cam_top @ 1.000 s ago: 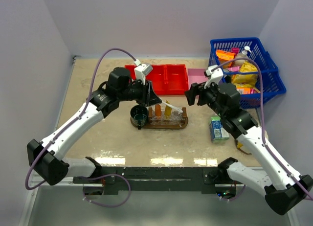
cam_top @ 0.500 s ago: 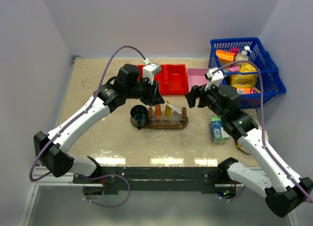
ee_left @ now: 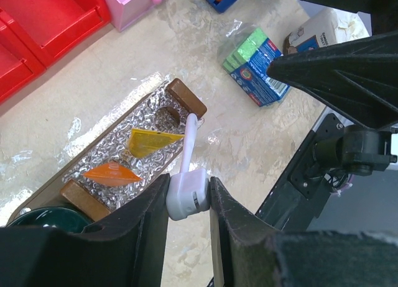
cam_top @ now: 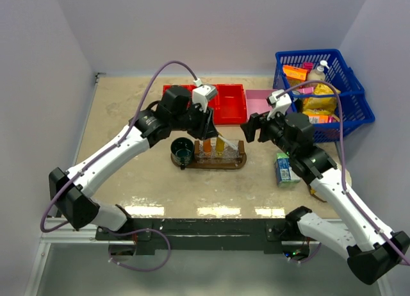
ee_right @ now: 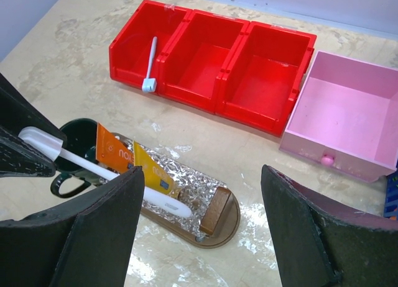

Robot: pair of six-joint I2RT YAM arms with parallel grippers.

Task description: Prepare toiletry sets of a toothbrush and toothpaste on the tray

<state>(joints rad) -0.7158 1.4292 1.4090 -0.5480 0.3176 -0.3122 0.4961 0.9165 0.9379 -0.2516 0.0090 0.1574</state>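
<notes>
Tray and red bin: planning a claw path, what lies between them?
Nothing; bare tabletop separates the tray from the red bin, shown in the right wrist view.

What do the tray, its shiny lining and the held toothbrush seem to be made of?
The tray: probably wood, dark brown, matte, with solid edges. The lining: crinkled silver foil, judging by its wrinkles and glints. The toothbrush: smooth white plastic, slightly glossy, it seems.

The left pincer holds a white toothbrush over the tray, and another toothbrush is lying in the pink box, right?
Not quite. The left pincer does hold a white toothbrush over the tray, but the other toothbrush lies in the red bin, in an end compartment, not the pink box. The right wrist view shows it.
</notes>
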